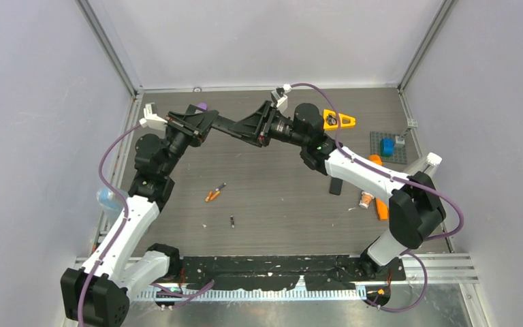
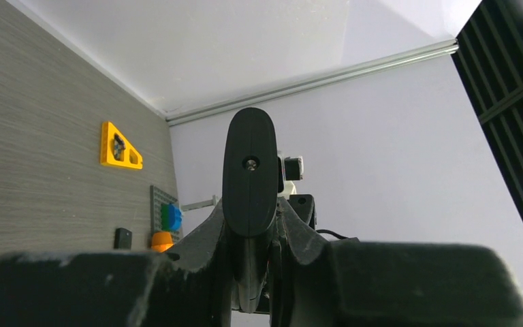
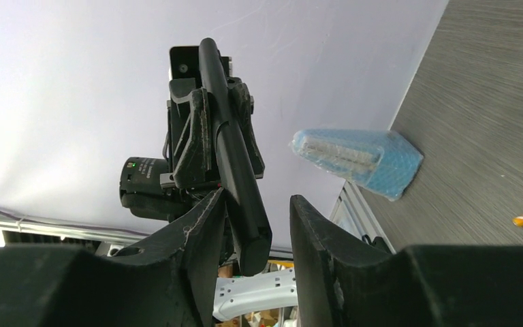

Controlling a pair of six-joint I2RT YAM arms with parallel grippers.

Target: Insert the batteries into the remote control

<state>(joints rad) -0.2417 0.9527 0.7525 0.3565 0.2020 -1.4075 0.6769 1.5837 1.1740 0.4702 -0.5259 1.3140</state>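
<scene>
Right fingers (image 3: 201, 235) around remote (image 3: 235, 170), batteries (image 1: 212, 195) apart

There are two tiny thin orange batteries with dark tips (image 1: 210, 196) and one tiny thin dark grey battery (image 1: 232, 221), three in all. There is one long slim black plastic remote control (image 1: 231, 128), one flat yellow triangular plate (image 1: 338, 120), one grey studded baseplate (image 1: 400, 156) and one blue bubble-wrap pouch (image 1: 107, 199).

Batteries (image 1: 212, 194) on table (image 1: 279, 197), before remote (image 1: 227, 127)
</scene>
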